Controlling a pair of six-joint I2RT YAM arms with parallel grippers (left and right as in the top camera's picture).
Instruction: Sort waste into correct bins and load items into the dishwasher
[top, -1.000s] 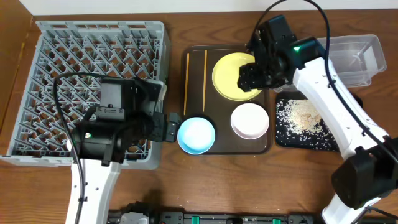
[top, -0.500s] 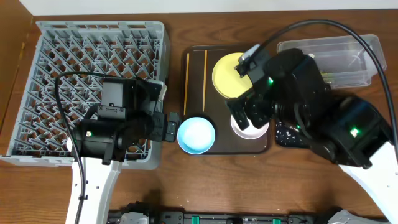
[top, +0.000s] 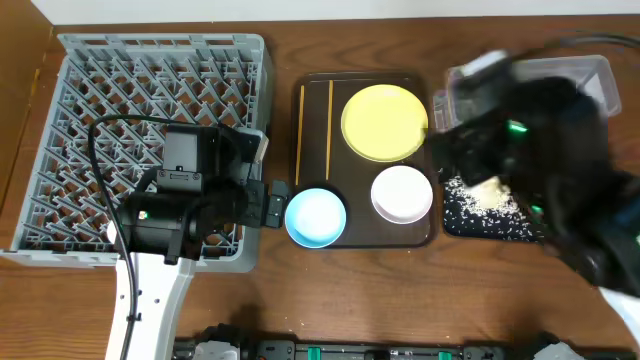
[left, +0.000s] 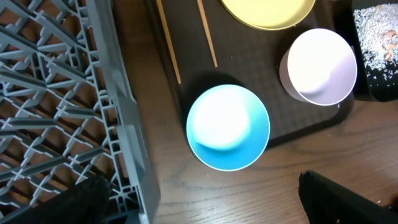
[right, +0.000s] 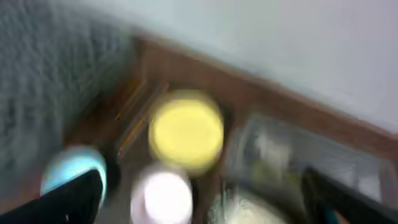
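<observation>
Left fingers (left: 68, 202) spread wide, empty, light blue bowl (left: 227, 126) just ahead between them, arm holding still. Right fingers (right: 68, 199) blurry, look apart and empty.

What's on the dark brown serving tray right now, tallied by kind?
Round pale yellow plate: 1
Small bowls: 2 (light blue bowl, white bowl)
Thin orange-yellow sticks: 2
Total: 5
</observation>
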